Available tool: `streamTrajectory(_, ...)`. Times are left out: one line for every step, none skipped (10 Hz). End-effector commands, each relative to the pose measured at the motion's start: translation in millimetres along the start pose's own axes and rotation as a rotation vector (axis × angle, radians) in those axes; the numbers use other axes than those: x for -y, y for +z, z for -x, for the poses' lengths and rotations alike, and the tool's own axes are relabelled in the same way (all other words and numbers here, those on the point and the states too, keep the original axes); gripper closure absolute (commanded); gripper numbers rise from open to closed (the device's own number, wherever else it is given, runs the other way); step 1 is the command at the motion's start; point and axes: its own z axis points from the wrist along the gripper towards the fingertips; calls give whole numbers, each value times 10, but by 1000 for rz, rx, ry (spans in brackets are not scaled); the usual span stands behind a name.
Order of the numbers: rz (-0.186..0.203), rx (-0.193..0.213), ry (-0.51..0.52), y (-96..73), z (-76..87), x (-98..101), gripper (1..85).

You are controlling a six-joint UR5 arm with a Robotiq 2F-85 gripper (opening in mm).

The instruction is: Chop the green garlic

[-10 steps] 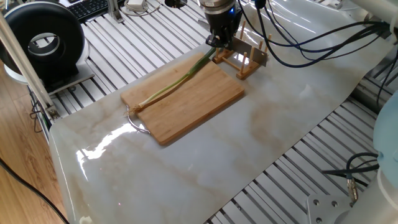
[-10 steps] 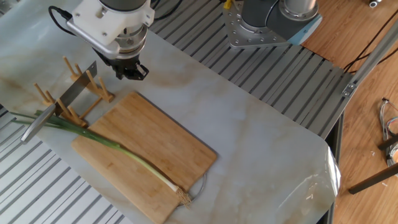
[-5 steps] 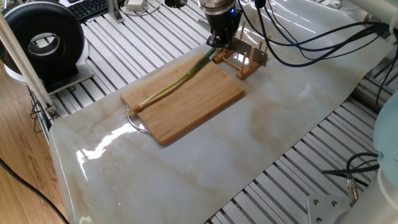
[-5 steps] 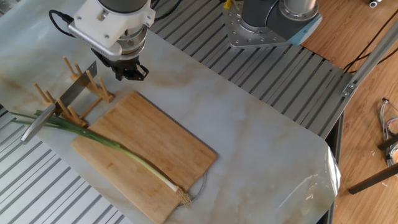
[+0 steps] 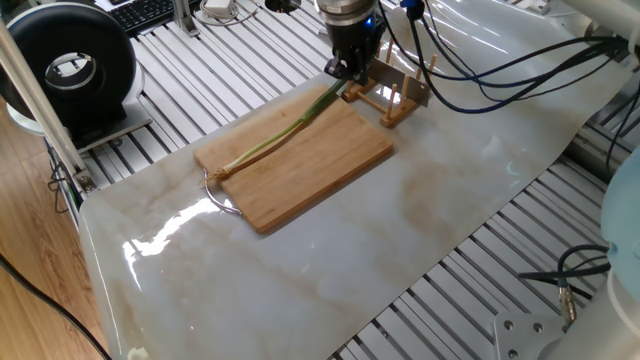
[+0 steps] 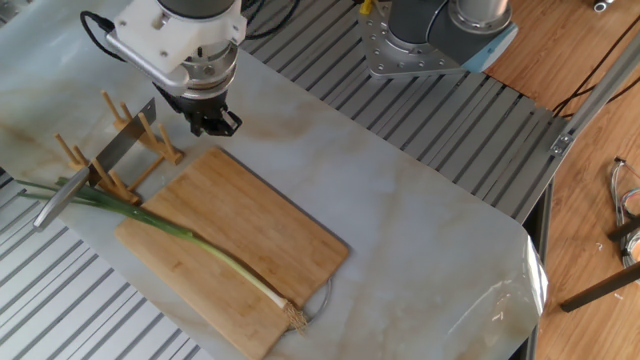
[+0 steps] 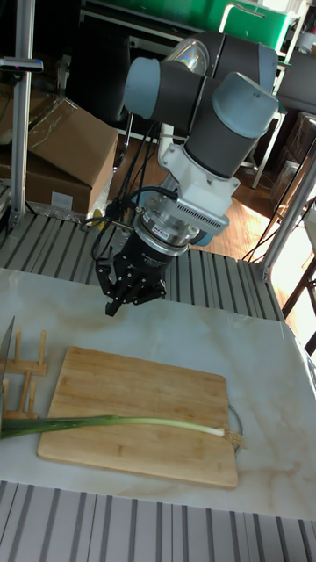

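The long thin green garlic stalk [image 6: 190, 243] lay lengthwise along one long edge of the rectangular pale wooden chopping board [image 6: 245, 235], its yellow-white root end at the board's corner by the wire handle and its green leaves running off the opposite short edge, beside the rack. Nothing had been cut; the stalk was whole. Just past that leafy end stood a small wooden peg rack [image 6: 125, 150] holding a steel-bladed knife [image 6: 95, 175], blade slanting down toward the ribbed metal at the counter's edge. The board rested on a marbled white sheet covering the counter [image 6: 420, 200].

The robot's black two-finger claw [image 6: 212, 122] hung above the sheet, beside the board's far corner and close to the rack, holding nothing; its fingers looked close together (whether fully closed could not be told).

The step in hand seemed to be reaching for the knife, chopping not yet begun. The next move would likely call for shifting over the rack, parting the fingers enough to take the knife's handle, and lifting it clear of the pegs without dragging the leaves.
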Motion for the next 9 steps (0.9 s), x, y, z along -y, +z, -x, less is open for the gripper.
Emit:
streamTrajectory(10, 14, -19, -54, 107, 107, 820)
streamTrajectory(52, 15, -44, -65, 209, 149, 753)
streamTrajectory(82, 30, -73, -82, 336, 221, 687)
streamTrajectory(72, 41, -100, -94, 458, 399, 640)
streamTrajectory(52, 39, -116, -60, 544, 574, 640)
streamTrajectory(27, 31, -113, 28, 605, 722, 643)
streamTrajectory(15, 29, -114, 112, 647, 804, 643)
streamTrajectory(6, 37, -127, 194, 695, 900, 647)
streamTrajectory(5, 54, -141, 282, 741, 989, 653)
